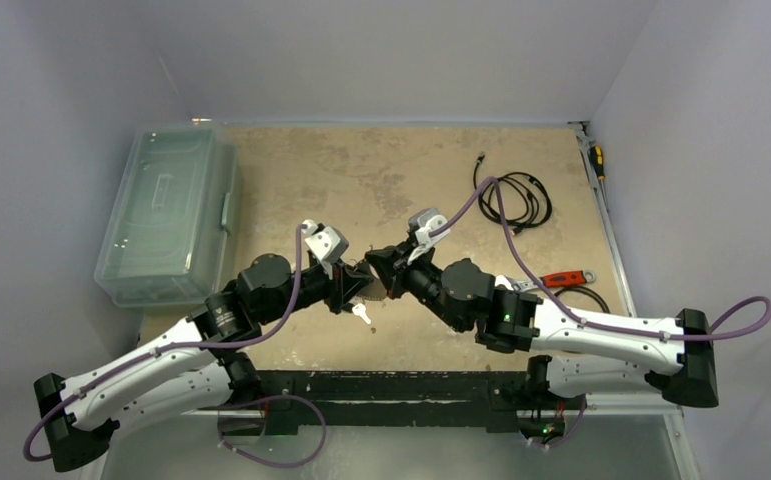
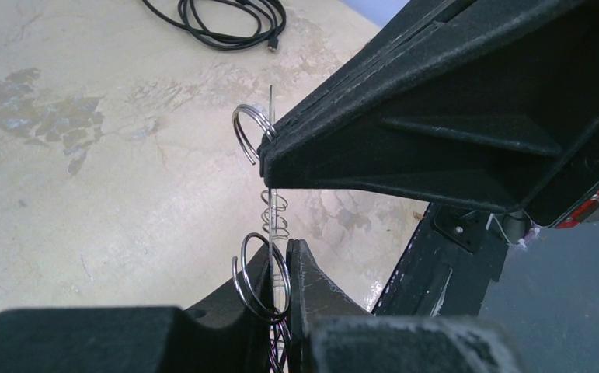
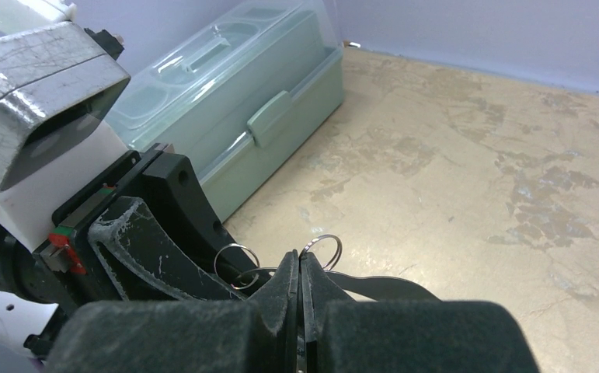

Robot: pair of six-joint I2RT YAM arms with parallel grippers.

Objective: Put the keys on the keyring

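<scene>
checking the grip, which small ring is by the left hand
The lower ring in the left wrist view, against the left hand's finger. The other ring sits higher, at the right hand's tip.

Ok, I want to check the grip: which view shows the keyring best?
Left wrist: the keyring stretches edge-on between left fingers and right fingers, partly hidden. Right wrist shows just two loops and part of the dark plate by its shut fingers; top view barely shows it.
</scene>
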